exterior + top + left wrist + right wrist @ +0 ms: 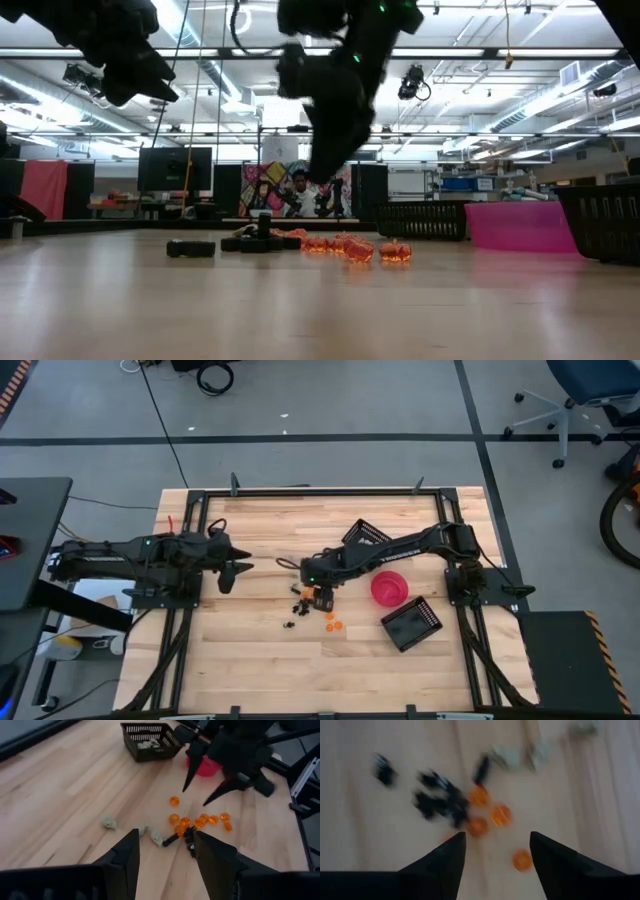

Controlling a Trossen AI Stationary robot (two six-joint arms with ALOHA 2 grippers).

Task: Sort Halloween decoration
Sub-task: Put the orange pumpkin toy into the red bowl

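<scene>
Pale wooden table (pixel 250 650) under scattered trinkets (pixel 312 603), right hand (pixel 322 597) open, empty, above.

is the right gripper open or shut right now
Open. The right gripper hangs above the orange trinkets, its two dark fingers spread apart with nothing between them.

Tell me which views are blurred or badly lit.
Right wrist view: the orange trinkets and black trinkets are smeared by blur. Low view: the right hand is a dark shape against bright ceiling lights. Left wrist view: dim and soft, the right arm blurred. High view: evenly lit, fairly sharp.
</scene>
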